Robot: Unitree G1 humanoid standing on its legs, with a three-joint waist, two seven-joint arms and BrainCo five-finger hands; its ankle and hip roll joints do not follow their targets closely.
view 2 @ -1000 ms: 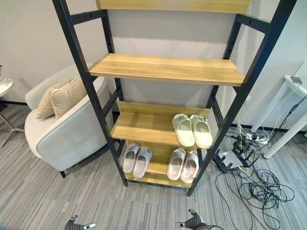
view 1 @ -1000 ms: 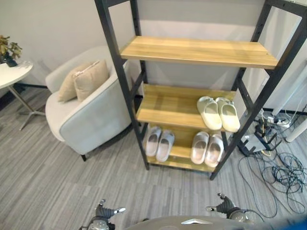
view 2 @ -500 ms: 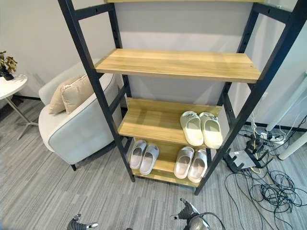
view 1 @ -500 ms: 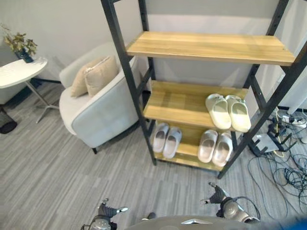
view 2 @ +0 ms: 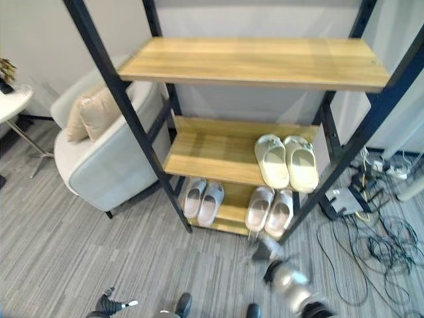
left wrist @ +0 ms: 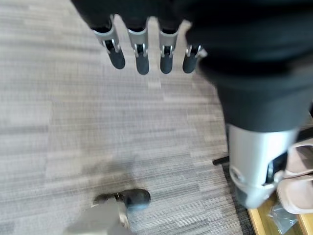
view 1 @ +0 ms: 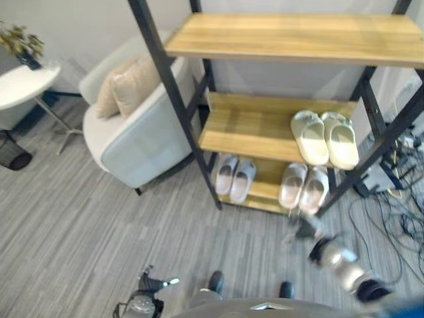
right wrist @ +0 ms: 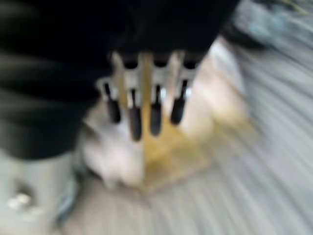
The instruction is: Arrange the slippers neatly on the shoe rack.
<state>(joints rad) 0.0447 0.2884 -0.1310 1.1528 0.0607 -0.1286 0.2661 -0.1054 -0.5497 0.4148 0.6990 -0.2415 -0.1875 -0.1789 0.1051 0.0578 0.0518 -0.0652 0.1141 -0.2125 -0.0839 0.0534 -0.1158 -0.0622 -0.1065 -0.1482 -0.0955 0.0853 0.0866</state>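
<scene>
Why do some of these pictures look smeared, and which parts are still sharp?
Right wrist view: heavy motion smear; the right hand and the pale slippers beyond it are streaked. Left eye view: the right hand is a smudge, while the shoe rack reads fairly clearly. Left wrist view: the left hand is only slightly soft above grey floor.

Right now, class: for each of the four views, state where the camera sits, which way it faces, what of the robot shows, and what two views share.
Left eye view: on the head, looking down at the shoe rack; left hand low, right hand raised toward the bottom shelf.
Right eye view: beside it, same scene.
Left wrist view: on the left wrist, facing the grey floor; relaxed fingers.
Right wrist view: on the right wrist, facing the pale slippers; straight fingers.
Shared: both eyes show the cream slippers.
</scene>
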